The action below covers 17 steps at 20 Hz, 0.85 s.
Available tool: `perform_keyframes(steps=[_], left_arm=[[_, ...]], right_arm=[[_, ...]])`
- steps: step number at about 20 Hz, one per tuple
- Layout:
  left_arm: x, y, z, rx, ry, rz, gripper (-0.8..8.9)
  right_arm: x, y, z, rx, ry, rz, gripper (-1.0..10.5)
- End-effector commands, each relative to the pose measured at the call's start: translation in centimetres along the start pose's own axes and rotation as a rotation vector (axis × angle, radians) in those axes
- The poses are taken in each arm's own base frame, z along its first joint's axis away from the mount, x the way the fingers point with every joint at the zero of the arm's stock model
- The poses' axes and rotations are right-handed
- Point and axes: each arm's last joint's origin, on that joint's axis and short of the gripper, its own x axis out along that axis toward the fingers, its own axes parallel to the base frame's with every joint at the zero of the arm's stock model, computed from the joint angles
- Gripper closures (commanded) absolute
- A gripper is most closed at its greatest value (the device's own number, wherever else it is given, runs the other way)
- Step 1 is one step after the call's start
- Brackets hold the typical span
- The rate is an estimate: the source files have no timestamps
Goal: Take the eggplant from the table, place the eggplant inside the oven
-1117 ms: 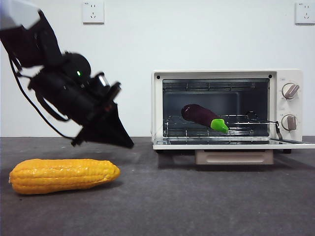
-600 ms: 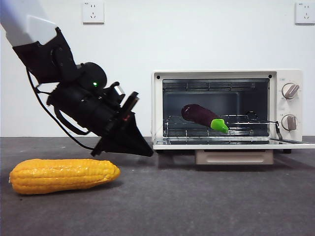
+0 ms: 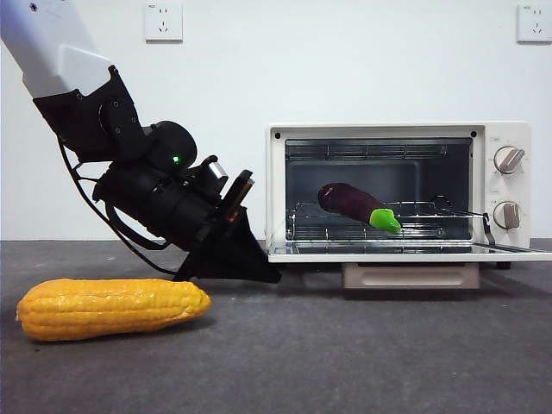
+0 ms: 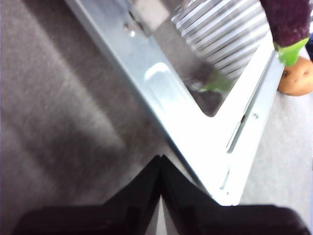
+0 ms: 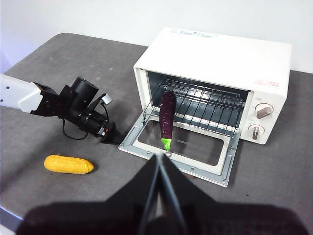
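The two black jaws of the left gripper (image 4: 160, 164) are seen pressed together to a closed point, with nothing held between them. In the front view this left gripper (image 3: 259, 269) is angled down and to the side, its tip low over the flat dark grey speckled table (image 3: 345, 354) and just beside the corner of the oven's lowered door. In the left wrist view the tip is seen close to the silvery metal frame of the dropped door (image 4: 195, 132).

The jaws of the right gripper (image 5: 160, 159) are likewise closed together on nothing; that arm is held high and well back from the table, looking down on the scene.

The long, glossy dark purple toy eggplant (image 3: 354, 205) with its bright green stem tip is found inside the small cream-white toaster oven (image 3: 397, 129), lying on the wire rack (image 3: 431, 211). Its fat end is toward the back of the oven and its green tip (image 5: 167, 144) points out over the front edge of the rack, above the open door (image 5: 178, 152). The eggplant is touched by neither gripper.

A yellow corn cob (image 3: 112, 308) lies on the table, well apart from the oven, beneath the left arm.
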Motion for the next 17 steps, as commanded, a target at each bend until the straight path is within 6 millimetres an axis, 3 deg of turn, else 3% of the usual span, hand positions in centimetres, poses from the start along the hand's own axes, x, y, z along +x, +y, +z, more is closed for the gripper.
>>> perform_keyframes(steps=[1,17], left_arm=[[0.6,0.5,-0.5,-0.034,0.007,-0.051,8.22],[-0.1,0.6,0.6,-0.061,-0.058,-0.173,8.22]], right_arm=[[-0.2,0.0,-0.3,0.012,0.019,0.002,9.6],[-0.2,0.0,-0.3,0.012,0.019,-0.005,9.6]])
